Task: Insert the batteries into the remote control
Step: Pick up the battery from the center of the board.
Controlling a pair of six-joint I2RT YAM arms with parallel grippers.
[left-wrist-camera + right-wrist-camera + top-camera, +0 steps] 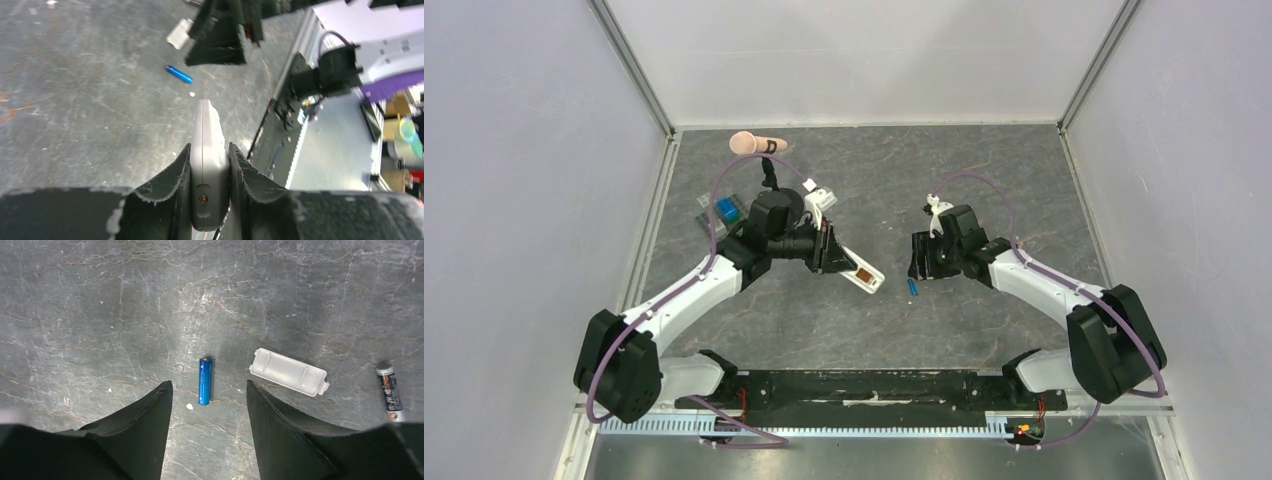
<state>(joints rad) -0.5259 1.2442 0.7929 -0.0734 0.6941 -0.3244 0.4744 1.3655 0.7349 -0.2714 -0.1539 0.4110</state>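
Clamped edge-on in left claw (210,165): white remote control (207,145), lower centre of left wrist frame. Blue battery (204,381) flat on grey surface (100,315), between spread right claw (209,390) tips, untouched. Right of it, white cover (289,372); dark battery (390,390) at right edge.

A dark grey, marble-patterned tabletop (984,180) with pale veins and scuffs fills the middle of the overhead view. Plain white panel walls (864,55) enclose it at nine, twelve and three o'clock, joined by slim metal corner posts (639,70) rising at about eleven and one o'clock. At six o'clock a black mounting rail (874,385) runs along the near table edge above a pale slotted strip, and the light is even and soft, with no hard shadows.
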